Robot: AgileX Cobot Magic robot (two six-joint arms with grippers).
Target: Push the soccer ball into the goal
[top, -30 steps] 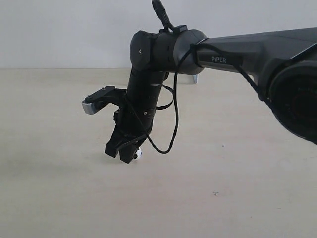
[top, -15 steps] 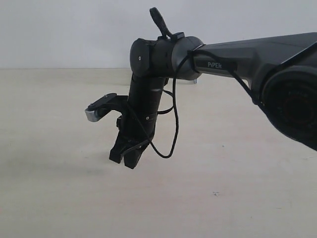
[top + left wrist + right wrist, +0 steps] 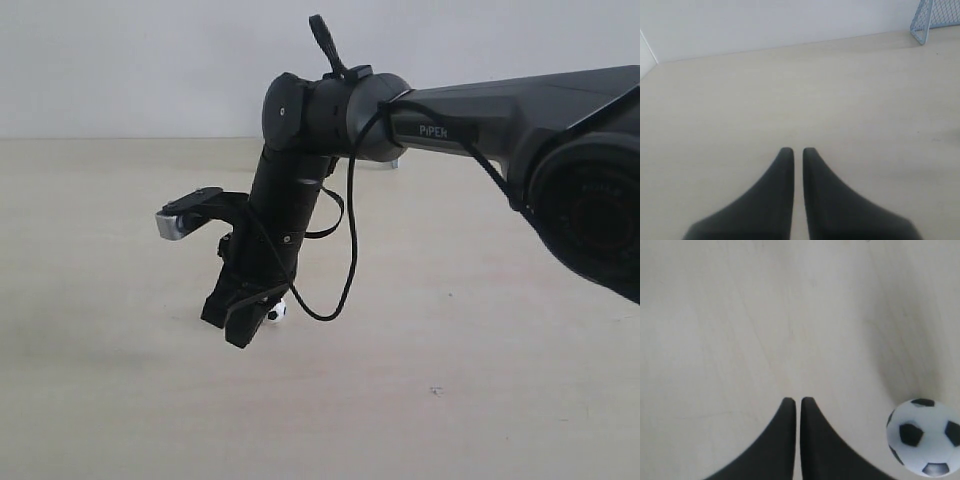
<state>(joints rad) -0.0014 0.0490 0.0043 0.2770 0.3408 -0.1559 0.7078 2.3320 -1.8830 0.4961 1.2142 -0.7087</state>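
Observation:
The soccer ball (image 3: 276,311) lies on the pale table, small and white with black patches, just beside the tips of my right gripper (image 3: 236,326). The right wrist view shows the ball (image 3: 924,436) off to one side of the right gripper (image 3: 795,400), apart from the fingers, which are shut with nothing between them. The goal (image 3: 935,17), a pale blue frame with mesh, shows at the far edge of the left wrist view. My left gripper (image 3: 793,150) is shut and empty over bare table. A sliver of the goal (image 3: 388,162) peeks from behind the right arm.
The right arm (image 3: 480,110) reaches in from the right and covers much of the exterior view, with a loose black cable (image 3: 350,250) hanging from it. A white wall (image 3: 130,60) backs the table's far edge.
The right gripper has swung left and slightly down since half a second ago. The ball, hidden behind the fingers then, now shows to their right.

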